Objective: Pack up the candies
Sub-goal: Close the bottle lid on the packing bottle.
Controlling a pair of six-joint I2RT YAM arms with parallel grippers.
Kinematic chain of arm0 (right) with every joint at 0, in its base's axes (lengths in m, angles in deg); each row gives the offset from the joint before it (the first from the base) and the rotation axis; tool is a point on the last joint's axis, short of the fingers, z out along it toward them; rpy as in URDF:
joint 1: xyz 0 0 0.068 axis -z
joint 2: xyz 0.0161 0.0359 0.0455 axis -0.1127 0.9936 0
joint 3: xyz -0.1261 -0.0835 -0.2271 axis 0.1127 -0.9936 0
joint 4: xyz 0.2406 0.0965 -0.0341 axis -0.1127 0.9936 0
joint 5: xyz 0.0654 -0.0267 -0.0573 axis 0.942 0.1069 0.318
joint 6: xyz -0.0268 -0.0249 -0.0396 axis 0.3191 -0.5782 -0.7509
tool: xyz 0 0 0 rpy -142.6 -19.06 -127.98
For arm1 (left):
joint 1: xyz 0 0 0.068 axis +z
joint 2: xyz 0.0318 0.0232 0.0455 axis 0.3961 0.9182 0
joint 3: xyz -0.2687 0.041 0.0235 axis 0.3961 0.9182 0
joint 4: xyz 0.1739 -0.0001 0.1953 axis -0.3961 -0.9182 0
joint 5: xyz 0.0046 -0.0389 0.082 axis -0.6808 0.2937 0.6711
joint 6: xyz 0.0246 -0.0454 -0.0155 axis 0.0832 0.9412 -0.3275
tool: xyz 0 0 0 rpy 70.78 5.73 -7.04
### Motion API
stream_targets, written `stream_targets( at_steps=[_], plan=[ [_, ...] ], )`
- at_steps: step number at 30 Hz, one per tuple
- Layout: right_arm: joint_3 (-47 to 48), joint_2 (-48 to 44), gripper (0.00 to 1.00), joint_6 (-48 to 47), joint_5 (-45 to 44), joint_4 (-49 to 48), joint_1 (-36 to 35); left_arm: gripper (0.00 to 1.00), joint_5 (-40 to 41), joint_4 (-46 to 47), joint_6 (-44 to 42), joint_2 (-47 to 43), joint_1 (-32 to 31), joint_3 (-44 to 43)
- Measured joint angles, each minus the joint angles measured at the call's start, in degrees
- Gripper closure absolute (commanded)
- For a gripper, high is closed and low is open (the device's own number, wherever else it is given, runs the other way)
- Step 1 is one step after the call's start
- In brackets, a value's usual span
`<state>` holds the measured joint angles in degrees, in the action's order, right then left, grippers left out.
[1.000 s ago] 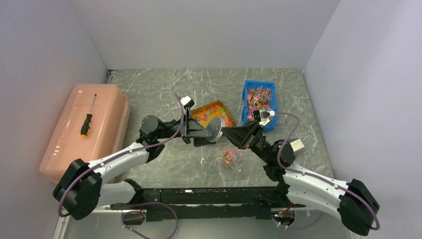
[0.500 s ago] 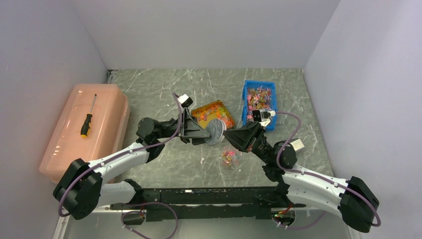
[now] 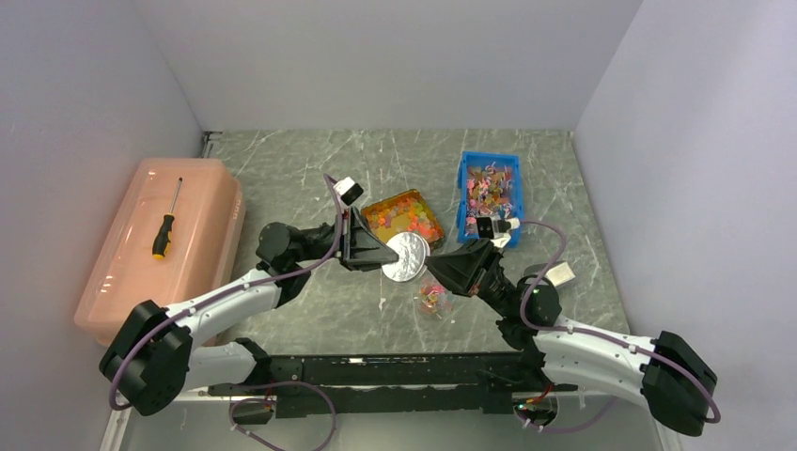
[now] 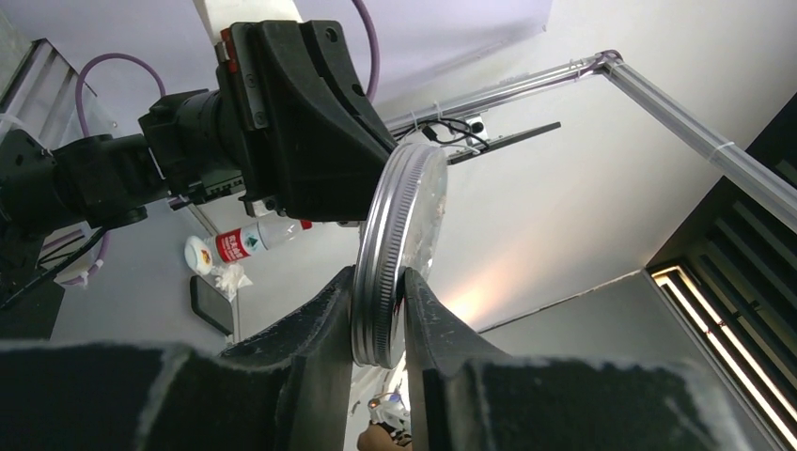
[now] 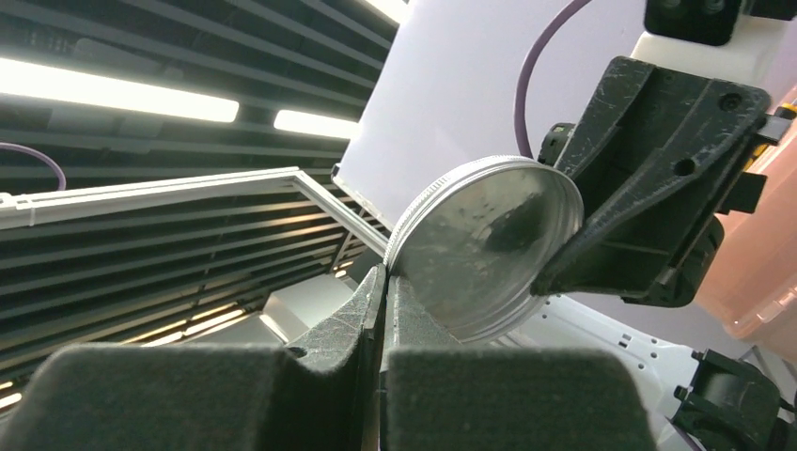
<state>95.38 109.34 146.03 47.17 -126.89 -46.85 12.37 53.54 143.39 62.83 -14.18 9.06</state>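
Note:
The candies (image 3: 404, 214) lie in a shallow amber tray behind the grippers. More of them sit in a small clear jar (image 3: 434, 297) on the table just below the grippers. My left gripper (image 3: 382, 256) is shut on a round silver metal lid (image 3: 407, 256) and holds it in the air above the jar. The left wrist view shows its fingertips (image 4: 379, 282) pinching the threaded lid (image 4: 399, 225) edge-on. My right gripper (image 3: 430, 265) meets the lid from the right. In the right wrist view its fingers (image 5: 383, 272) are pressed together on the rim of the lid (image 5: 479, 244).
A blue bin (image 3: 467, 193) of pink and orange pieces stands at the back right. A pink lidded box (image 3: 202, 202) with a screwdriver (image 3: 164, 227) on top fills the left side. Grey walls close in both sides.
The lid has turned from edge-on to face-up in the top view. Both grippers moved with it, the right one nearer.

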Motion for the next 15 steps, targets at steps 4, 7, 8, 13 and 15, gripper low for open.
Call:
stream_targets(
  at_steps=[4,7,8,13,15],
  plan=[
    [-2.56,-2.73,0.97,-0.07,-1.4,0.61,-0.04,0.81,0.22,0.02,-0.04,-0.46,-0.02,0.0],
    [-4.15,-5.6,0.85,-0.33,-2.38,2.95,-0.09,0.83,0.2,-0.24,-0.09,-0.5,-0.2,0.0],
    [-4.39,-6.73,0.81,-0.55,-2.78,4.28,-0.13,0.84,0.2,-0.42,-0.09,-0.5,-0.24,-0.02],
    [-5.38,-12.2,0.6,-1.57,-4.46,8.68,-0.13,0.85,0.24,-0.39,-0.22,-0.5,-0.02,-0.17],
    [-5.49,-14.08,0.56,-2.25,-4.83,10.69,-0.13,0.85,0.24,-0.42,-0.26,-0.5,-0.02,-0.33]
  ],
)
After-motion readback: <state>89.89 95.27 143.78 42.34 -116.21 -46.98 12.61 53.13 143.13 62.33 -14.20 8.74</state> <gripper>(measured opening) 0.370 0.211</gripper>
